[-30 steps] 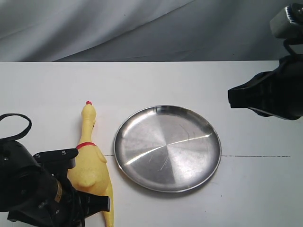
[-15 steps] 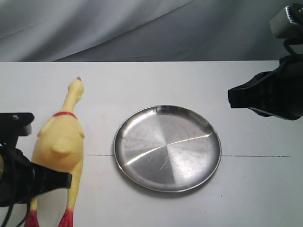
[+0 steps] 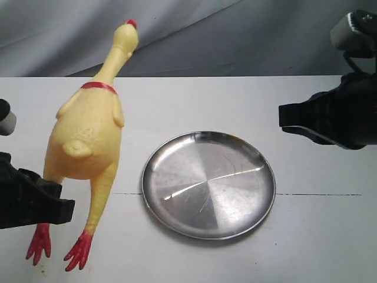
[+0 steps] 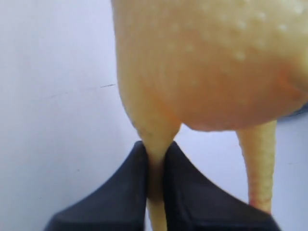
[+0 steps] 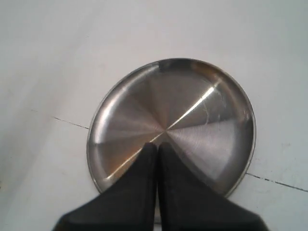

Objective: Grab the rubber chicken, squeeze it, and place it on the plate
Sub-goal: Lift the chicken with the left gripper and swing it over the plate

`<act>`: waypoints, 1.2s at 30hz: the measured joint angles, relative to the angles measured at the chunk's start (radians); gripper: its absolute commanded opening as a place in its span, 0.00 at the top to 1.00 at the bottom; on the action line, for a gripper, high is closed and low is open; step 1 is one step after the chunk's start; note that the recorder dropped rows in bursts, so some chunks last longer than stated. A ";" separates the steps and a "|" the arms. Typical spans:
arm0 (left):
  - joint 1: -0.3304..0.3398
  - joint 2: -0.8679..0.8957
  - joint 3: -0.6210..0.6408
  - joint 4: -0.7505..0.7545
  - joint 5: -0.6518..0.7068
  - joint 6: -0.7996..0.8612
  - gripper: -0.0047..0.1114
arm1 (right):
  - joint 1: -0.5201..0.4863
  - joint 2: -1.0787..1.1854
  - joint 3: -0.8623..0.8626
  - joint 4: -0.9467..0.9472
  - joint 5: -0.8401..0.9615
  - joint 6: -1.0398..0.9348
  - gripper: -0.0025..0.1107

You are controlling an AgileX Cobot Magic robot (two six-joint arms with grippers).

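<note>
The yellow rubber chicken [image 3: 88,132] hangs in the air at the left of the exterior view, head up, red feet dangling low. My left gripper [image 3: 54,197] is shut on one of its thin legs, just below the plump body. In the left wrist view the black fingers [image 4: 137,178] pinch that leg of the rubber chicken [image 4: 207,62]; the other leg hangs free beside them. The silver plate [image 3: 259,209] lies flat on the white table, to the right of the chicken, with nothing on it. My right gripper [image 3: 283,121] is shut and holds nothing, hovering right of the plate [image 5: 125,103].
A white table [image 3: 330,236] carries a thin dark line across its middle. Grey cloth [image 3: 177,35] hangs along the far edge. The left arm's black body [image 3: 17,200] sits at the lower left, and the right arm's body [image 3: 347,112] at the upper right.
The left gripper has lifted the chicken off the table and up toward the camera, its head now high over the far edge. The right arm has shifted only slightly.
</note>
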 measured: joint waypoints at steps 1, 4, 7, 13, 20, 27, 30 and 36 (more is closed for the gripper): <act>0.000 0.000 0.000 -0.007 -0.017 0.024 0.96 | -0.001 0.021 0.000 0.000 -0.002 0.005 0.98; 0.000 0.000 0.000 -0.030 -0.063 0.075 0.96 | -0.004 0.099 0.000 0.018 -0.011 0.010 0.98; 0.000 0.000 0.000 -0.041 -0.084 0.094 0.96 | -0.006 0.174 0.000 0.083 -0.018 -0.003 0.98; 0.026 0.044 0.000 -0.057 -0.123 0.116 0.96 | -0.006 0.266 -0.021 0.353 -0.015 -0.195 0.98; 0.142 0.172 -0.027 -0.347 -0.215 0.417 0.96 | -0.006 0.339 -0.144 0.510 0.050 -0.316 0.98; 0.228 0.278 -0.140 -0.686 -0.203 0.817 0.96 | -0.090 0.422 -0.299 0.561 0.187 -0.318 0.98; 0.237 0.315 -0.183 -0.755 -0.182 0.921 0.96 | -0.188 0.455 -0.372 0.630 0.295 -0.326 0.98; 0.238 0.412 -0.256 -0.795 -0.137 1.000 0.96 | -0.324 0.507 -0.415 0.692 0.487 -0.417 0.98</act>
